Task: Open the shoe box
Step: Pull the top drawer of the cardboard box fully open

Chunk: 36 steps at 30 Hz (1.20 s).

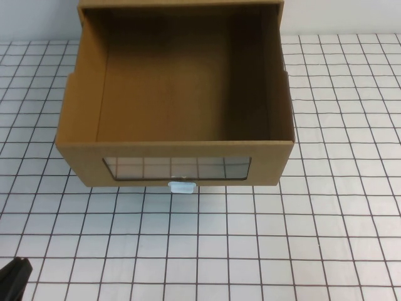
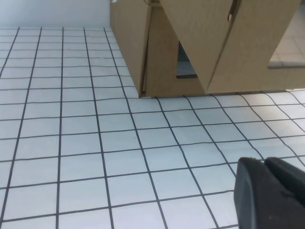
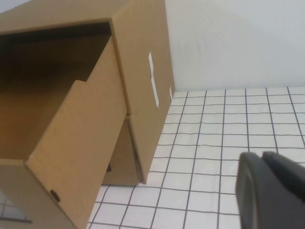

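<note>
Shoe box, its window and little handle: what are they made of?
Shoe box: brown matte cardboard, folded edges. Window: probably clear plastic, grid shows through. Handle: pale, maybe plastic. Left gripper sits near the table's front-left corner; right gripper hangs right of the box.

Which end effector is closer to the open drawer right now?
Right, probably. The right end effector hangs close to the drawer, front-right; the left end effector sits farther off, front-left.

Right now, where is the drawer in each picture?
High view: drawer in the upper middle, pulled out; left tool at the near left corner; right tool unseen.
Left wrist view: drawer ahead of the shut left tool.
Right wrist view: drawer ahead of the shut right tool.
Shared landmark: the grid table.
</note>
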Tool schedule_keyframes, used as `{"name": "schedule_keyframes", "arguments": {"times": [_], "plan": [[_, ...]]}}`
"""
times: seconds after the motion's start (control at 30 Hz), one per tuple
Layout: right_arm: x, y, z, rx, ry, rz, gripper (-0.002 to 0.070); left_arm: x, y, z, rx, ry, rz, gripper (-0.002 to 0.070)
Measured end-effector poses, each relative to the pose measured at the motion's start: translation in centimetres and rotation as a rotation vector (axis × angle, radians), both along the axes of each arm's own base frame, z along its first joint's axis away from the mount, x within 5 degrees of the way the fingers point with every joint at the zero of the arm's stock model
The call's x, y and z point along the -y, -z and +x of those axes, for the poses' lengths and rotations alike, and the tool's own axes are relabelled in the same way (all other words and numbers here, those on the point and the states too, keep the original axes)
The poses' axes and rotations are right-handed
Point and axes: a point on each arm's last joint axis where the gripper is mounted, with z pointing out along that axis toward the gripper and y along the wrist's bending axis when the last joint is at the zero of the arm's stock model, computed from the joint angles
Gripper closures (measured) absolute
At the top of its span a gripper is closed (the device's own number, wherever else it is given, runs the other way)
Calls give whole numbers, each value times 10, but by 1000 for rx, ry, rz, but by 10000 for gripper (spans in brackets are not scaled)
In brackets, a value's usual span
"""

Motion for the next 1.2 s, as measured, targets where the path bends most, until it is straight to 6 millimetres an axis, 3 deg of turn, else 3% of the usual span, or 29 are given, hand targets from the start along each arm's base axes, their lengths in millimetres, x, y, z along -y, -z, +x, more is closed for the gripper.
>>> {"name": "schedule_keyframes", "arguments": {"times": [0.63,0.77,0.87,1.03,1.2], "plan": [[0,-1,0,22,-4,-44,689,0,0,0,-3,0,-3,677],[8,7,-2,19,57,-82,689,0,0,0,-3,0,-3,677],[22,24,-10,14,168,-93,689,0,0,0,-3,0,-3,677],[33,74,-35,24,276,-94,689,0,1,0,-7,1,-2,677],[34,97,-50,100,296,-80,689,0,1,0,-13,2,-1,677]]}}
